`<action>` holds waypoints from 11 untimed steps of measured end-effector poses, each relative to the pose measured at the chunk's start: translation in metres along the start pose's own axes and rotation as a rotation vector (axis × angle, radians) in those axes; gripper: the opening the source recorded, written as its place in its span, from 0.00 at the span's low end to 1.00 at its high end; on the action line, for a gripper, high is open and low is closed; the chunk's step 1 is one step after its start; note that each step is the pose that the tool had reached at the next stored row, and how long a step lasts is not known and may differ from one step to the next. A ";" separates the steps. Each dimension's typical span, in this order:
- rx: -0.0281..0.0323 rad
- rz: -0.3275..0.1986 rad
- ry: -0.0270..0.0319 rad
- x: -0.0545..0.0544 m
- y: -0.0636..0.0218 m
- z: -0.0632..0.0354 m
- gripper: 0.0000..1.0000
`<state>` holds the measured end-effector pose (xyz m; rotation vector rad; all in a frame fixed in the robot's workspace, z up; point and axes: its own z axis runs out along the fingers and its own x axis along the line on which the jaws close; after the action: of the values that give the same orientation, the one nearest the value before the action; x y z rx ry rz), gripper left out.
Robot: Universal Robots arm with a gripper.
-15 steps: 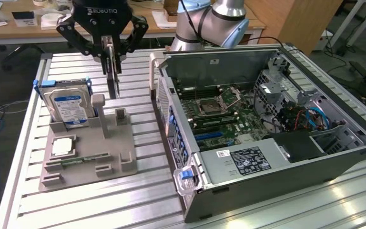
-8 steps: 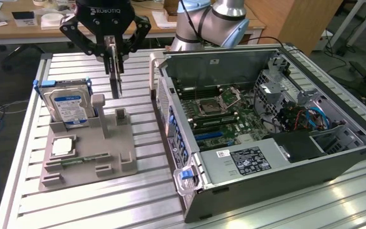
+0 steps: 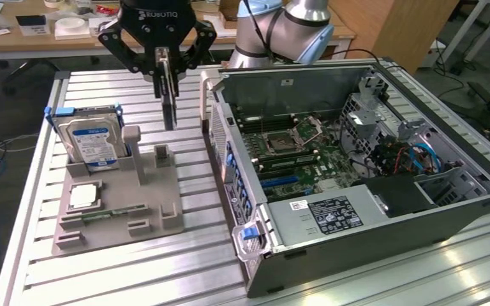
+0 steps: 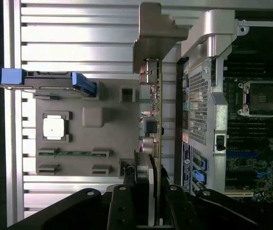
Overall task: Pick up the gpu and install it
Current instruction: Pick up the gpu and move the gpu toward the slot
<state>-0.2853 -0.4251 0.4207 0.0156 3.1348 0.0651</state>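
The gpu [image 3: 170, 102] hangs upright in the air, a thin dark card seen edge-on, with my gripper [image 3: 168, 71] shut on its upper end. It hovers above the gap between the grey parts holder [image 3: 155, 191] and the open computer case [image 3: 356, 166]. In the wrist view the gpu [image 4: 155, 115] runs away from my gripper [image 4: 148, 194] as a narrow brownish-green edge, ending in its grey metal bracket [image 4: 158, 33]. The card sits beside the case's side wall [image 4: 199, 110], clear of the motherboard [image 3: 296, 146].
The holder carries a silver hard drive [image 3: 92, 143] standing upright in blue rails, a processor [image 3: 83, 196] and a green memory stick [image 3: 100, 217]. The ribbed aluminium table [image 3: 126, 280] ends at the exterior view's left. Blue cables [image 3: 420, 156] lie inside the case.
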 end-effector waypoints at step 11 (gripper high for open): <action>0.0000 0.000 0.0000 -0.022 0.0002 0.0002 0.28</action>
<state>-0.2637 -0.4251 0.4206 0.0157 3.1348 0.0651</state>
